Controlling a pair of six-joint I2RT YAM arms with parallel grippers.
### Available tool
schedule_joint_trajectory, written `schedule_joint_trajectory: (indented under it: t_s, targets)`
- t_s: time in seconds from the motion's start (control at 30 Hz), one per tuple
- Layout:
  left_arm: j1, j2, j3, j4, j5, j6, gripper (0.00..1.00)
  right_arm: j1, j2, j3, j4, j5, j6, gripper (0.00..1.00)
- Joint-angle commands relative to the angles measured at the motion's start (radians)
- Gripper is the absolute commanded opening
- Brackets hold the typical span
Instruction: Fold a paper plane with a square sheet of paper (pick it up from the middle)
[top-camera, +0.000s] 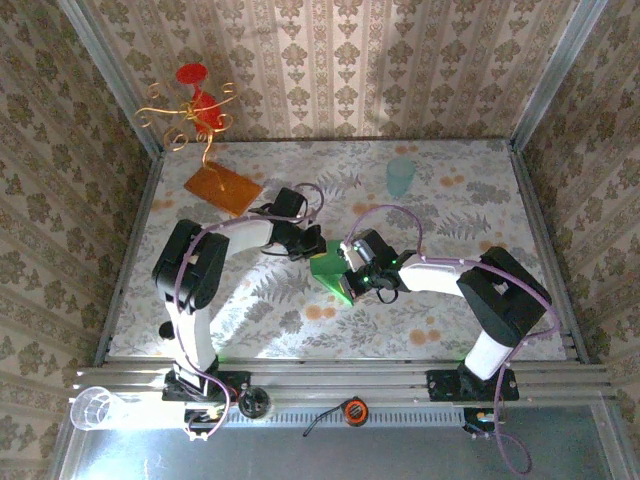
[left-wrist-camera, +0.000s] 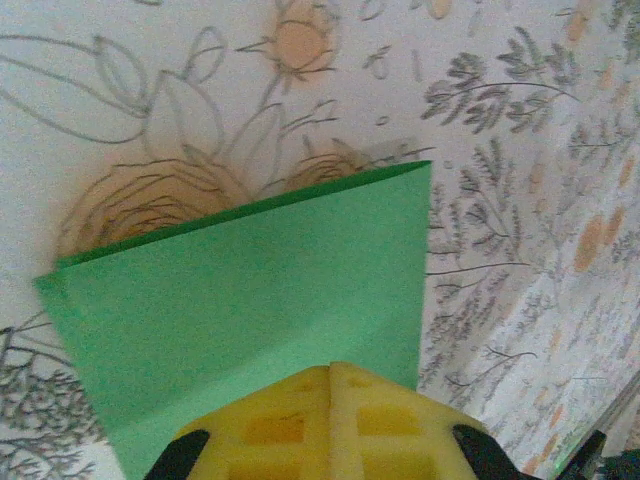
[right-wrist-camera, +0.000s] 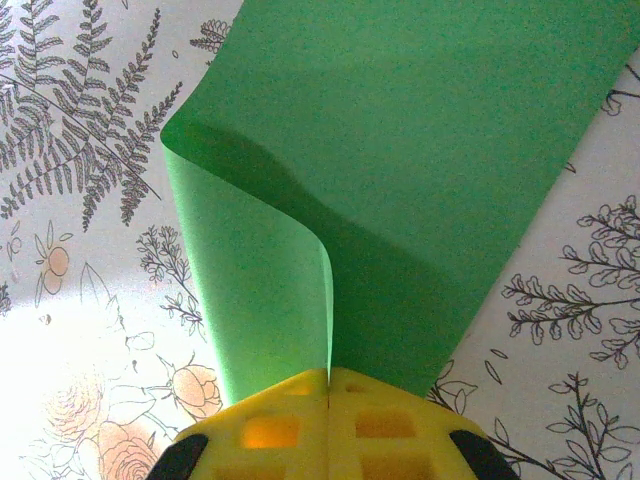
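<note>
— Two grippers, are both of them closed?
— Both. The left gripper (left-wrist-camera: 330, 372) has its yellow fingers (left-wrist-camera: 270, 425) pressed together on the near edge of the green paper (left-wrist-camera: 250, 290), which spreads flat away from it with a layered edge showing on the far side. The right gripper (right-wrist-camera: 329, 375) pinches the paper too. There the sheet curls up in a loop and runs into the seam between its fingers.
— Where is the paper, counted from the orange board (top-camera: 222, 188)?
— To the right of the board and nearer the arm bases, held between the two grippers just over the flowered table (top-camera: 450, 320). The left gripper is on the board's side of it and the right gripper on the side away.
— Anything else round the board?
— A gold wire stand with red pieces (top-camera: 195, 105) rises at its far end. A pale teal cup (top-camera: 400, 176) stands well to its right.
</note>
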Motion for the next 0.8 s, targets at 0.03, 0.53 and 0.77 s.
schedule_joint_trajectory:
  t_s: [0.03, 0.53, 0.77]
  targets:
    - [-0.014, 0.044, 0.010, -0.049, -0.008, 0.038, 0.00, -0.004, 0.017, 0.026, -0.010, -0.005, 0.016, 0.00]
    - [-0.030, 0.113, 0.023, -0.101, -0.011, 0.101, 0.00, -0.004, 0.006, 0.032, -0.033, 0.047, 0.031, 0.00]
    - [-0.030, 0.122, 0.032, -0.113, -0.021, 0.107, 0.00, -0.004, 0.002, 0.033, -0.049, 0.069, 0.036, 0.00]
